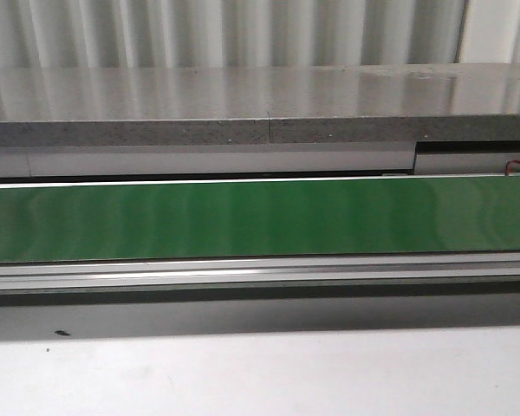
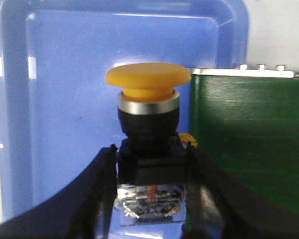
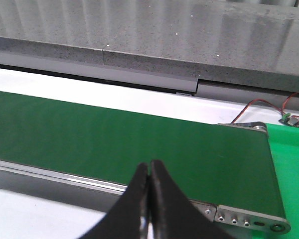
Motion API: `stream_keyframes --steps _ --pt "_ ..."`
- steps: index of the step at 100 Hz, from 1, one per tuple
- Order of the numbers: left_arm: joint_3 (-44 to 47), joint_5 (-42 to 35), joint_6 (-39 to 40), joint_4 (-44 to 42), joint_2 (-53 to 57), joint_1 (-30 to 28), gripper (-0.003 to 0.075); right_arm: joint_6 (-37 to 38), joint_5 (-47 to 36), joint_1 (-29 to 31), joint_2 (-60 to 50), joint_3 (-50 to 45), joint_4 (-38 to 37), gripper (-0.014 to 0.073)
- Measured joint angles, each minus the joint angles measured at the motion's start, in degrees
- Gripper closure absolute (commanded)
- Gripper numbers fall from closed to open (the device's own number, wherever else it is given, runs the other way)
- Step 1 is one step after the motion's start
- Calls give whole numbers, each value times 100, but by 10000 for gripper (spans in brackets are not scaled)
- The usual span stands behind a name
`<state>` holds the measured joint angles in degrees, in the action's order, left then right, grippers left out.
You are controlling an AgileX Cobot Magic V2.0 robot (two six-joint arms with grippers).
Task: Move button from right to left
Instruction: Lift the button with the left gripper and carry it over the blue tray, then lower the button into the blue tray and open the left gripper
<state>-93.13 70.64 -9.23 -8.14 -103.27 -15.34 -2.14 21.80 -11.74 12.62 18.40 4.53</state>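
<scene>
Yellow-capped button (image 2: pixel 148 144) sits clamped in left pincer (image 2: pixel 150 186), base in view.

A corrugated pale wall (image 1: pixel 243 30) stands behind a grey speckled stone ledge (image 1: pixel 199 104) with a visible joint. The white desk surface (image 1: pixel 260 377) along the near edge carries soft reflected light and one small dark speck (image 1: pixel 61 333).
</scene>
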Motion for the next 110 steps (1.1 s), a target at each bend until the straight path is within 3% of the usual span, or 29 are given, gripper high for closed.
stream_keyframes --steps 28,88,100,110 --pt "0 0 -113 -22 -424 -463 668 0 0 0 0 0 0 662" --pt "0 -71 -193 -221 -1770 -479 659 0 0 0 0 0 0 662" --pt "0 -71 -204 -231 -1811 -479 534 0 0 0 0 0 0 662" --pt "0 -71 -268 -231 -1811 -479 348 0 0 0 0 0 0 662"
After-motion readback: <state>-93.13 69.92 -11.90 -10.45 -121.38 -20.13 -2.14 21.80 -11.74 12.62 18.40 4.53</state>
